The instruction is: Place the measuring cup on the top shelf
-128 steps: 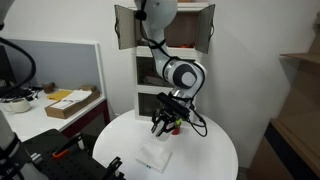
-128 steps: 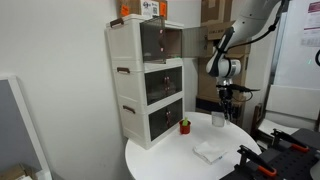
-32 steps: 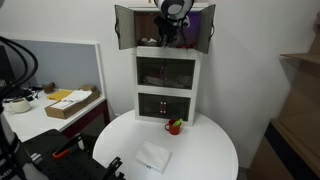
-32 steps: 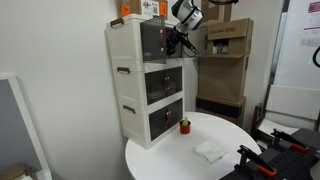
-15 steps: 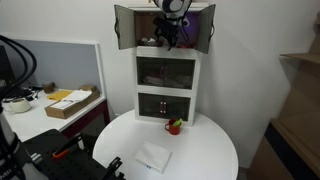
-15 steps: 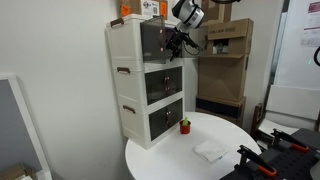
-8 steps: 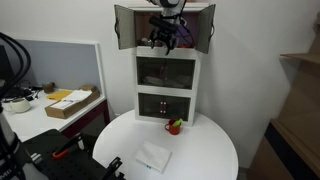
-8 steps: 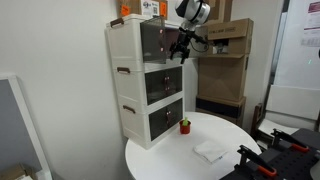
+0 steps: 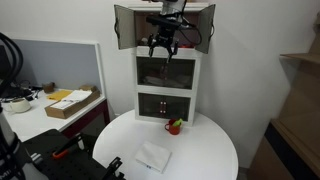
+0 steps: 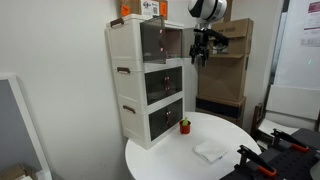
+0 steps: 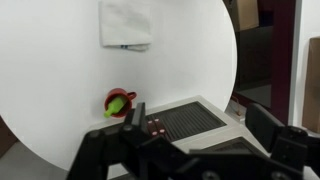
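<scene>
The top shelf [image 9: 190, 30] is the uppermost compartment of the white cabinet [image 10: 128, 90], dark inside, with both dark doors swung open. My gripper [image 9: 163, 48] hangs just in front of that opening and a little below it. It is well out from the cabinet front in an exterior view, gripper [image 10: 200, 52]. In the wrist view the gripper [image 11: 198, 125] points down at the table, open, with nothing between its fingers. I can make out the measuring cup inside the top shelf in exterior view 1; the arm covers part of the shelf.
A red mug [image 9: 174, 126] with something green in it stands at the cabinet's foot on the round white table [image 9: 215, 150]. A flat white pad [image 9: 153, 156] lies nearer the front. Two glass-fronted compartments [image 9: 167, 72] sit below the shelf. A desk with a cardboard box [image 9: 70, 103] stands beside.
The gripper has drawn back out of the top shelf, away from the cabinet front, and dropped slightly. It is now open and empty.
</scene>
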Robot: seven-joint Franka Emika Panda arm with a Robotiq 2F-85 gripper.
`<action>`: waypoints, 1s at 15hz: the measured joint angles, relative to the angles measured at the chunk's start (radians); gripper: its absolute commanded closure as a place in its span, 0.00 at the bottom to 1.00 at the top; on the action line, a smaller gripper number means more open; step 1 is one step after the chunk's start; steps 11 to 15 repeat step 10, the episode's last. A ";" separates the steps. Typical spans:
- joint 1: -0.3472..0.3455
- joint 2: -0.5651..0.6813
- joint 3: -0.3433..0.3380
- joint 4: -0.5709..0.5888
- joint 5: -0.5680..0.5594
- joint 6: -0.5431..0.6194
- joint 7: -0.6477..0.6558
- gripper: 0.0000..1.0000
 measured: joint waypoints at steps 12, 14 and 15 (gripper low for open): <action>-0.001 -0.230 -0.019 -0.421 0.012 0.408 0.000 0.00; -0.001 -0.230 -0.019 -0.421 0.012 0.408 0.000 0.00; -0.001 -0.230 -0.019 -0.421 0.012 0.408 0.000 0.00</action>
